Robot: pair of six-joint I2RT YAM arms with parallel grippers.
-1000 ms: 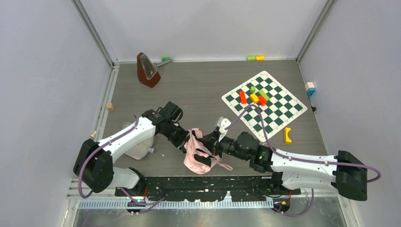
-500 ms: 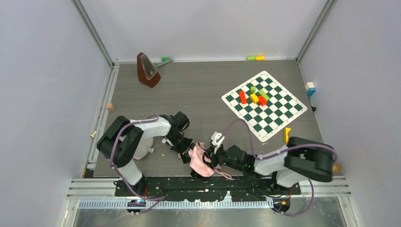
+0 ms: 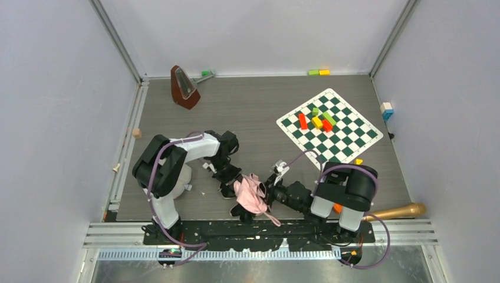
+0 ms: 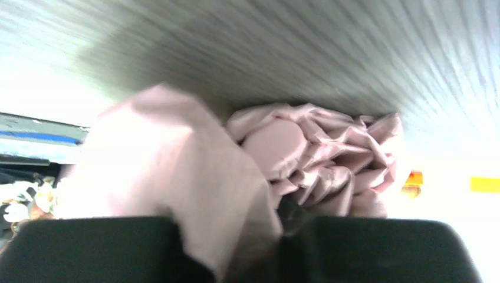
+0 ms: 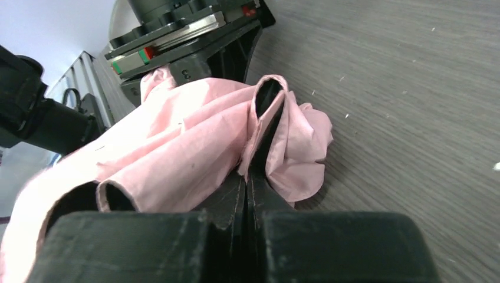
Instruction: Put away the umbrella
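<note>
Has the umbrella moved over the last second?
Yes. The umbrella has been lowered toward the table: a second ago both grippers held it higher up, and now it is close to the table top.

Robotics laboratory test cell. Plain pale panels (image 3: 59,88) on aluminium posts (image 3: 116,38) enclose a grey wood-grain table (image 3: 247,112). Cabled robot arms (image 3: 159,168) are bolted to a metal rail (image 3: 265,254) at the lower edge. Test props include a chequered mat (image 3: 348,138) with coloured blocks (image 3: 303,121) at right and a metronome (image 3: 184,87) at upper left.
</note>
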